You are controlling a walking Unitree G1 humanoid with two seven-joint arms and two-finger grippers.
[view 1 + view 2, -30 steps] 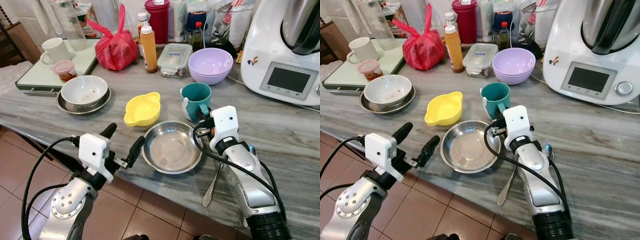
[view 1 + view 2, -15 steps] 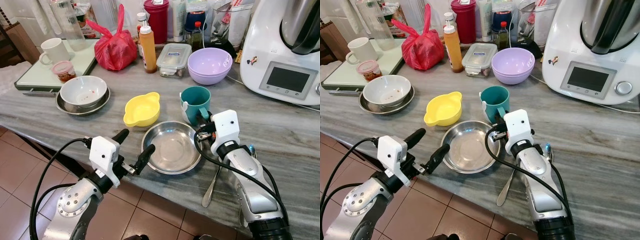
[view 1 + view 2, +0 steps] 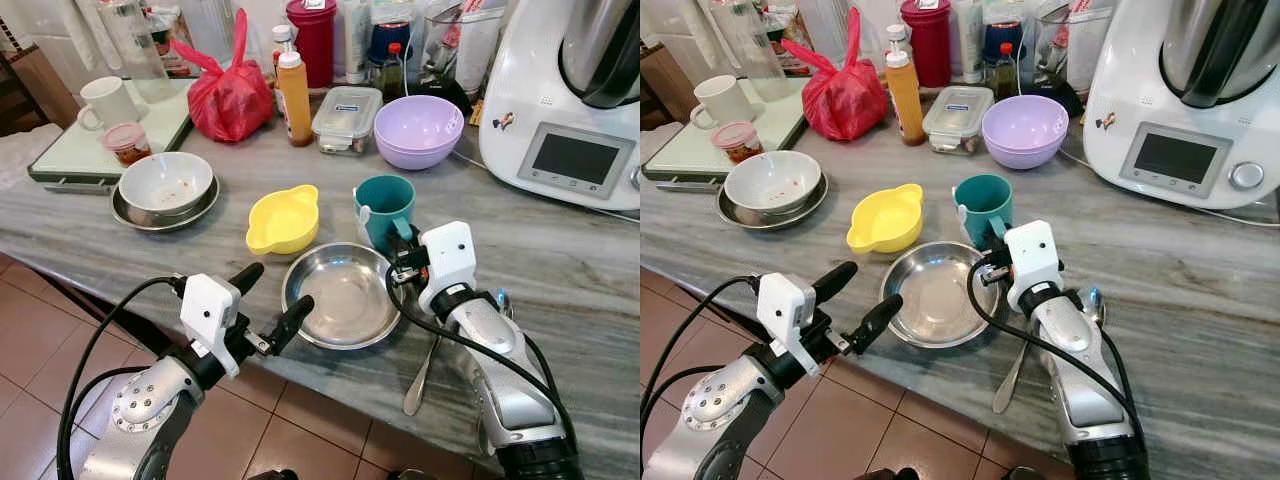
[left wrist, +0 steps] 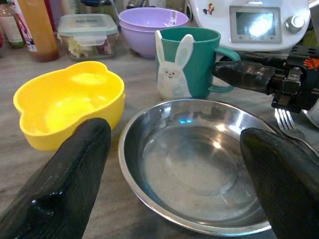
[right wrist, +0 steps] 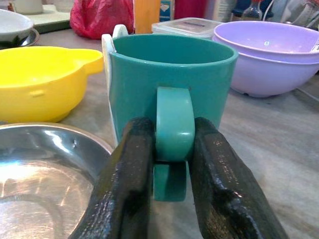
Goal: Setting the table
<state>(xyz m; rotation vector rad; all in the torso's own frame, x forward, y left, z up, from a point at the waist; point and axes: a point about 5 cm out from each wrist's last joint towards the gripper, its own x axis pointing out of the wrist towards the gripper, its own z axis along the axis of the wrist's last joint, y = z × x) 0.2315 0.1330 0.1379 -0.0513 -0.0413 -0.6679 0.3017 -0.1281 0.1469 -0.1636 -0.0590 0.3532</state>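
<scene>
A teal mug (image 3: 385, 207) with a white rabbit on its side stands on the marble counter, just behind a steel bowl (image 3: 340, 295). My right gripper (image 5: 170, 164) is shut on the teal mug's handle (image 5: 173, 124), one black finger on each side. A yellow bowl (image 3: 284, 219) sits left of the mug. My left gripper (image 3: 268, 298) is open at the counter's front edge, its fingertips (image 4: 75, 169) straddling the near rim of the steel bowl (image 4: 194, 164). A fork (image 3: 424, 368) lies on the counter right of the steel bowl, beside my right arm.
Behind stand a purple bowl (image 3: 419, 129), a lidded food box (image 3: 346, 118), an orange sauce bottle (image 3: 295, 96) and a red bag (image 3: 232, 96). A used white bowl on a steel plate (image 3: 165, 186) sits at the left; a white kitchen machine (image 3: 575, 100) fills the back right.
The teal mug, held by my right gripper, has shifted slightly left. My left gripper moved slightly toward the steel bowl.
</scene>
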